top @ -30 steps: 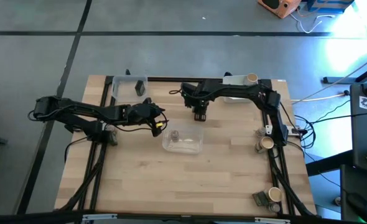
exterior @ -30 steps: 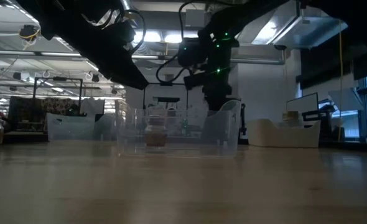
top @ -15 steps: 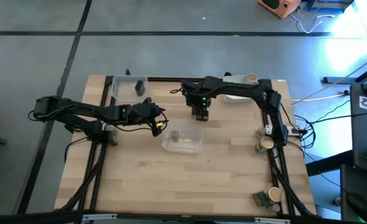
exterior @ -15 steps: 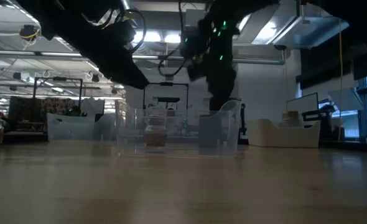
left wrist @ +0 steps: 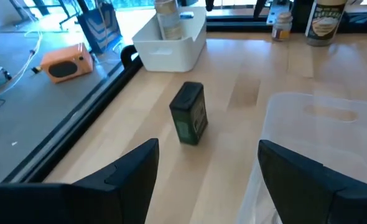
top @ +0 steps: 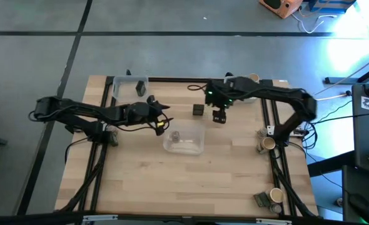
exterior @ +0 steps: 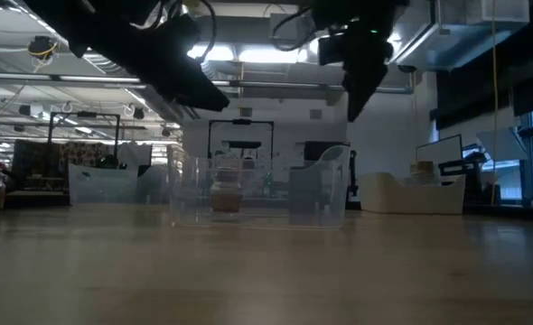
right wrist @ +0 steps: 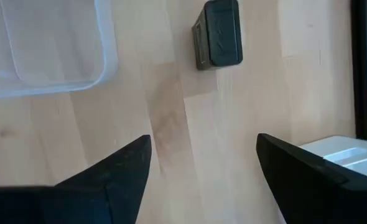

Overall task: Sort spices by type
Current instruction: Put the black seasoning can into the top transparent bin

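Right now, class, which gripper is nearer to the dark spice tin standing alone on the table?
The right gripper, open, hangs just beside the dark spice tin. The left gripper, also open, waits farther off, by the clear tray.

Nothing I can read from my station, dark green tin (left wrist: 190, 114) on the desk (left wrist: 246, 93) shows a label too blurred to make out, far jars (left wrist: 324, 22) carry labels too small for me to read
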### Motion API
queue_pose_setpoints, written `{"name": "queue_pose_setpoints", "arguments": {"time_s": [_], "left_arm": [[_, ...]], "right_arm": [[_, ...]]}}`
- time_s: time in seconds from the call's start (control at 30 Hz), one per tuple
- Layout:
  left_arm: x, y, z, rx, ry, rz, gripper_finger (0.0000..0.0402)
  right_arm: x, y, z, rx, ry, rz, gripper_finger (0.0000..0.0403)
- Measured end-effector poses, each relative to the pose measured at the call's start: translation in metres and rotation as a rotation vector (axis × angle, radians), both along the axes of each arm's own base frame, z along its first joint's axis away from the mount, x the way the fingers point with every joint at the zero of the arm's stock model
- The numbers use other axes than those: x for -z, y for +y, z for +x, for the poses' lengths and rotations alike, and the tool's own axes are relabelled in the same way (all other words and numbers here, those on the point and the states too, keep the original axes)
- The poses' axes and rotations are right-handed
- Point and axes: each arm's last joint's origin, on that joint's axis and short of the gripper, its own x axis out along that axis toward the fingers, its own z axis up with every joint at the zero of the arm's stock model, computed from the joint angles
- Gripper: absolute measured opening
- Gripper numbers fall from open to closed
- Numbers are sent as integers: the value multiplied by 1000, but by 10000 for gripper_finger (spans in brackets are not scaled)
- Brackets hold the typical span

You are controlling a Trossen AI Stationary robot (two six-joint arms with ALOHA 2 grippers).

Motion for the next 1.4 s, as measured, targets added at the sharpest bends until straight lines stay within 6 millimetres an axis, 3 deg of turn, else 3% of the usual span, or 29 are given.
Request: {"name": "queue_pose_setpoints", "arguments": {"time_s": [0.3,0.67,1.07,1.4], "left_arm": [[12,9,18,-13,-8,-32,257],[21,51,67,28,43,-92,257],[38,89,122,146,131,-55,257],[60,109,135,221,156,-63,257]], "right_arm": [[35,12,-42,98,-237,-30,292],[88,17,-62,157,-339,-45,292],[93,17,-63,158,-346,-62,292],[92,16,-61,155,-374,-69,292]]}}
